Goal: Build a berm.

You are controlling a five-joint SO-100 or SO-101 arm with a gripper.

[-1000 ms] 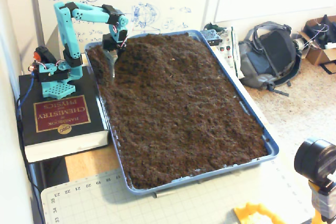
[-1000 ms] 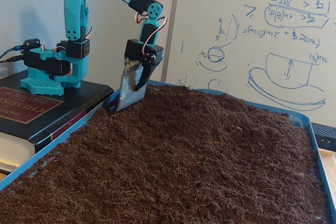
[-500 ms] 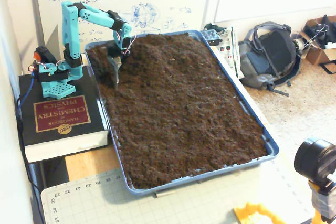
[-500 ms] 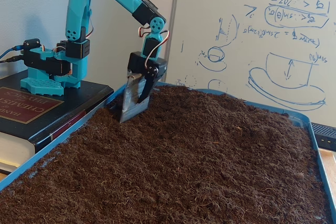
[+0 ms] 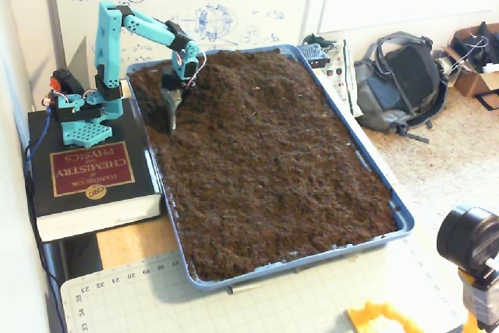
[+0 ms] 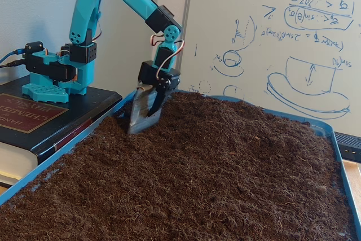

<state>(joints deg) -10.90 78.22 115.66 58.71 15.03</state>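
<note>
**So: blade down in the soil at the tray's arm-side corner**

Turquoise arm [image 5: 117,33] bolted to a perforated base, which sits on a thick black book [image 5: 90,177] (title reads chemistry and physics handbook). Book lies just beside the blue tray [image 5: 401,216], on the desk [image 5: 129,243].

End effector [image 5: 171,111] points down into the soil near the tray's far-left corner in the high fixed view. In the low fixed view the end effector [image 6: 144,119] carries a flat grey metal blade [image 6: 140,111], tip sunk in the soil, blade tilted slightly. One dark finger [image 6: 159,95] lies against the blade's face; jaws look pressed together on it, though the contact point is small and partly hidden by soil.

Tray is filled edge to edge with dark brown crumbly soil [image 5: 273,161]. The berm [image 5: 242,76] shows as a raised hump along the far part of the tray, to the right of the blade in the high view, running toward the far rim. In the low view the berm [image 6: 225,119] rises just right of the blade; its edges are soft and hard to trace.

Whiteboard [image 6: 282,43] with blue sketches stands behind the tray. Grey backpack [image 5: 398,83] on the floor to the right in the high view. Cutting mat [image 5: 234,306] at the near edge.
</note>
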